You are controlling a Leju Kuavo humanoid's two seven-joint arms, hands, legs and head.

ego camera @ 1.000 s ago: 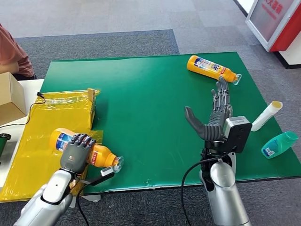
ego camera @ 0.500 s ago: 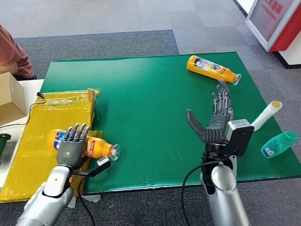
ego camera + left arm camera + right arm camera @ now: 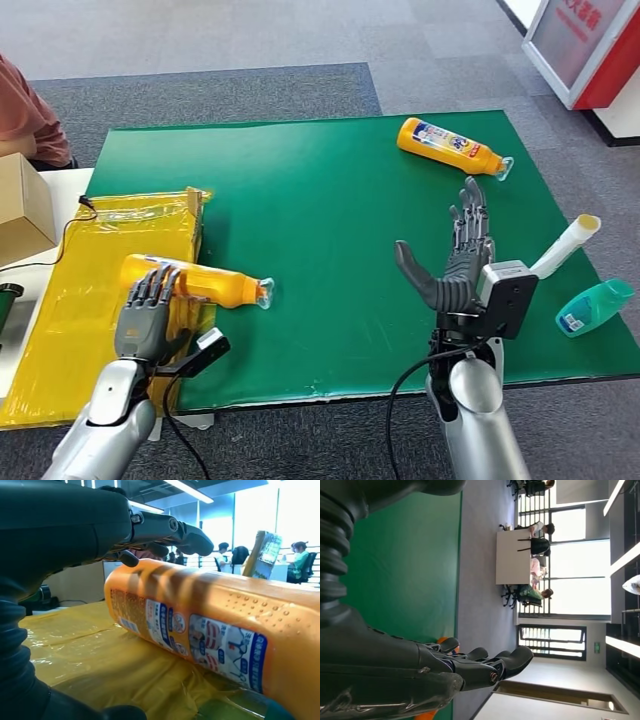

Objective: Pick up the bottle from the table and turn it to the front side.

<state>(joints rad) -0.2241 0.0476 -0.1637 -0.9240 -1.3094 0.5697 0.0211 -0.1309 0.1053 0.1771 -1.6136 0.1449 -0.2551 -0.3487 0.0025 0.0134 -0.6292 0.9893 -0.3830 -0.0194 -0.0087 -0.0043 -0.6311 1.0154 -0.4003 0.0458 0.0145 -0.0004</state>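
Left wrist view gives you the label side of the orange bottle (image 3: 211, 635) up close, lying on its side on the yellow plastic sheet (image 3: 86, 655), with dark fingers (image 3: 177, 530) stretched over its top; whether they touch it, you cannot tell. From the head view you see that bottle (image 3: 192, 280) straddling the sheet's edge, its cap on the green table (image 3: 317, 210). The left hand (image 3: 143, 315) sits at its butt end, fingers apart, clamped on nothing. The right hand (image 3: 456, 250) hovers over the table with fingers spread and thumb out (nothing in it). Open green mat lies between the two hands. A second orange bottle (image 3: 451, 146) lies near the far edge; a teal bottle (image 3: 595, 306) and a white tube (image 3: 566, 245) lie at the right edge, a cardboard box (image 3: 23, 205) far left.
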